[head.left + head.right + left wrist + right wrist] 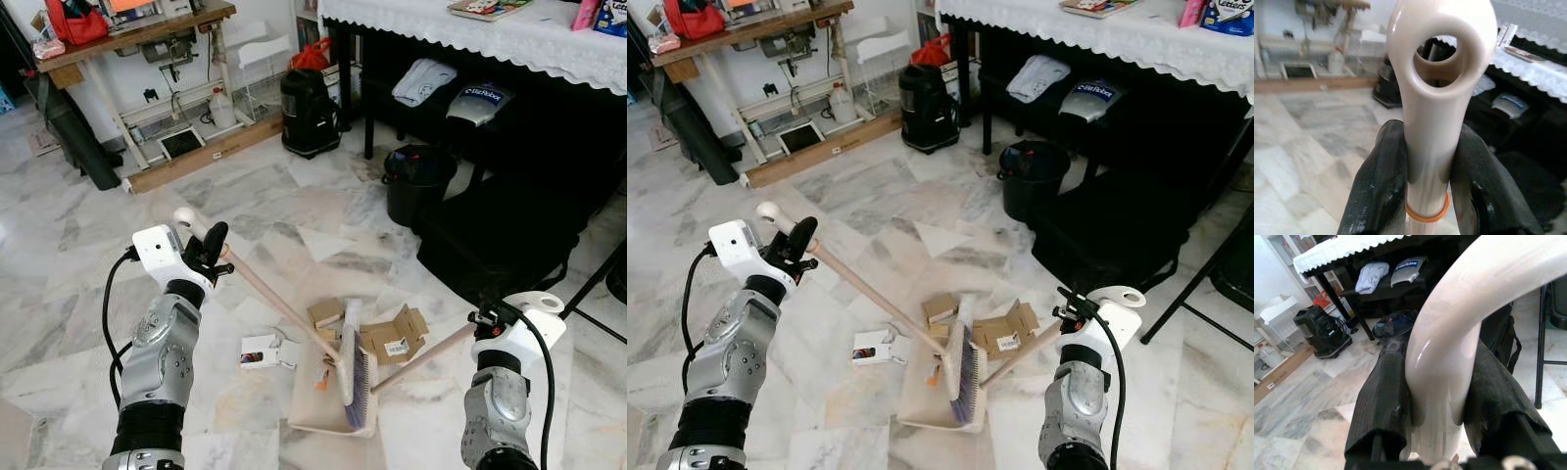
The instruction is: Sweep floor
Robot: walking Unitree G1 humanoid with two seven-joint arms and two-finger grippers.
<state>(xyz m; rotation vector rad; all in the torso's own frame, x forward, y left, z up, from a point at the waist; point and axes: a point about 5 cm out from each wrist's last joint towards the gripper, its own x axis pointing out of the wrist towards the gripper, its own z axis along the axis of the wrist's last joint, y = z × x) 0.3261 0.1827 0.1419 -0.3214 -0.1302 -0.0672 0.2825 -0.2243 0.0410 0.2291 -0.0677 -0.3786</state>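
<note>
Broom and dustpan held over marble floor, cardboard scraps between.

Left gripper (1430, 196) had its jaws clamped on the broom (284, 308) near its looped handle end; bristles stood in the dustpan (318, 397). Right gripper (1437, 406) jaws gripped the dustpan handle (421, 357). Cardboard scraps (397, 338) lay beside the pan, one partly hidden behind the broom head. Bench (127, 37) edges were cut off.
</note>
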